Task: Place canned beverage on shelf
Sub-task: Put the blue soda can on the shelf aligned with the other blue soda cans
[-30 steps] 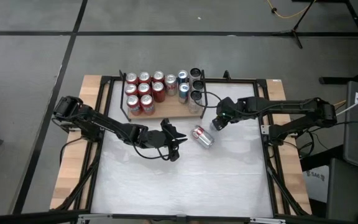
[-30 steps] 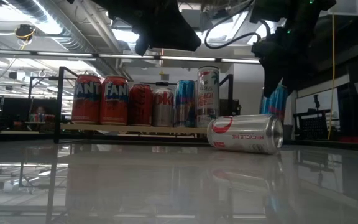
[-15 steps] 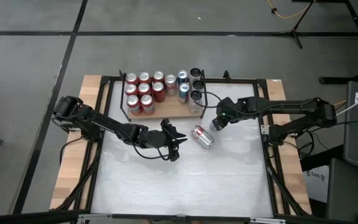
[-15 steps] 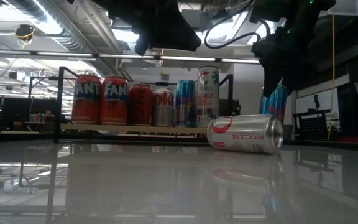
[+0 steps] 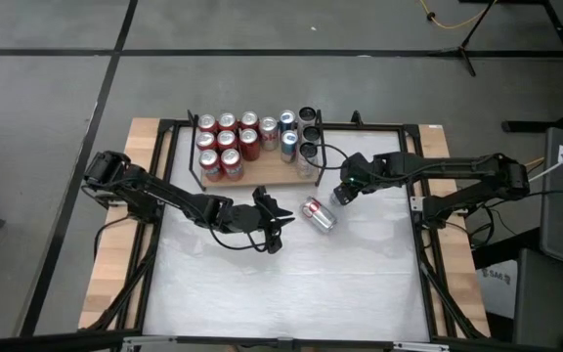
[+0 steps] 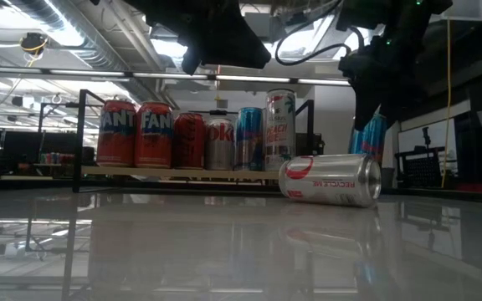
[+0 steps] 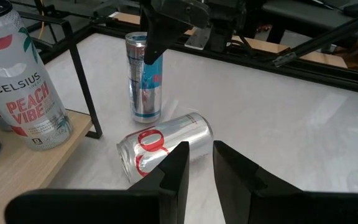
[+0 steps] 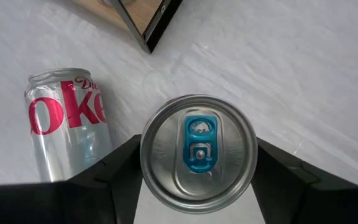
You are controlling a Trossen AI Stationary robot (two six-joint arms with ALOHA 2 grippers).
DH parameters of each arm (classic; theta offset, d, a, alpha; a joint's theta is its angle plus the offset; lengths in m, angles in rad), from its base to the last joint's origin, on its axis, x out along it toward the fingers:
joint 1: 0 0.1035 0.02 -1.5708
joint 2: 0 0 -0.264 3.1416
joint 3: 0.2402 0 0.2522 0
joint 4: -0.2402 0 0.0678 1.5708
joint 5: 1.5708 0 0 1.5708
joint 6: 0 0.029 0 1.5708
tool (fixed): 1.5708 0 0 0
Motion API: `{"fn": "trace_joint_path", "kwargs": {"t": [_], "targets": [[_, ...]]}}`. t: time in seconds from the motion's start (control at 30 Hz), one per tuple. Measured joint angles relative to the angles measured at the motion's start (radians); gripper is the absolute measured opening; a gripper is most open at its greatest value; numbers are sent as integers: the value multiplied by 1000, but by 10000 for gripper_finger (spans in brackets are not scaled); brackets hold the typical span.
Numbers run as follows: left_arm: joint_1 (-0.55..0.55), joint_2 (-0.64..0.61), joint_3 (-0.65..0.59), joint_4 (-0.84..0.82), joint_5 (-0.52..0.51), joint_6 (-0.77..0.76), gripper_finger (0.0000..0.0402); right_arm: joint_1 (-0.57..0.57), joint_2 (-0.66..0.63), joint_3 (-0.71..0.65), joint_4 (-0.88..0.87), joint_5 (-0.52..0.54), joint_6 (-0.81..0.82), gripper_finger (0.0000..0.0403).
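Right gripper (image 8: 197, 180) clamps upright blue-tab can (image 8: 198, 152) (beside shelf (image 5: 262, 174)); left gripper (image 7: 197, 168) narrow, empty, near toppled Coke can (image 7: 165, 144).

Silver can (image 6: 330, 180) with red lettering lies on the whitish bench (image 5: 291, 284); slim blue-and-silver can (image 7: 145, 76) has a blue tab; light-brown shelf (image 5: 262, 176), black rails.
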Motion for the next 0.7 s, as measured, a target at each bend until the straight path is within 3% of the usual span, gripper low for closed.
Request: {"fn": "trace_joint_path", "kwargs": {"t": [0.5,0.7], "targets": [[0,0,0,0,0,0,64,0,0,0,0,0,-1,240],[0,0,0,0,0,0,64,0,0,0,4,-5,-2,286]]}}
